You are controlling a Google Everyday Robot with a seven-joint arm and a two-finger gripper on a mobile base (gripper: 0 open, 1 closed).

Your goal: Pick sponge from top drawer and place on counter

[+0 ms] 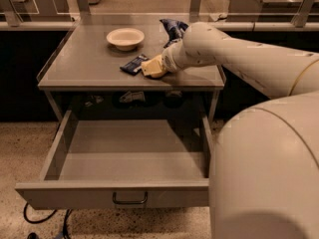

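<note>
The pale-yellow sponge [151, 66] is at the end of my arm, low over the front middle of the grey counter [82, 59]. My gripper [157, 67] is shut on the sponge, mostly hidden behind it and the white wrist. The sponge is right beside the dark blue snack bar wrapper [133, 64]; whether it touches the counter I cannot tell. The top drawer [114, 193] stands pulled out below the counter, with nothing visible inside. Its dark handle [129, 199] is on the front panel.
A white bowl [125, 37] sits on the counter at the back middle. A crumpled blue bag [172, 29] lies behind my wrist at the back right. My arm's large white body [269, 173] fills the lower right. Speckled floor [25, 148] lies left of the drawer.
</note>
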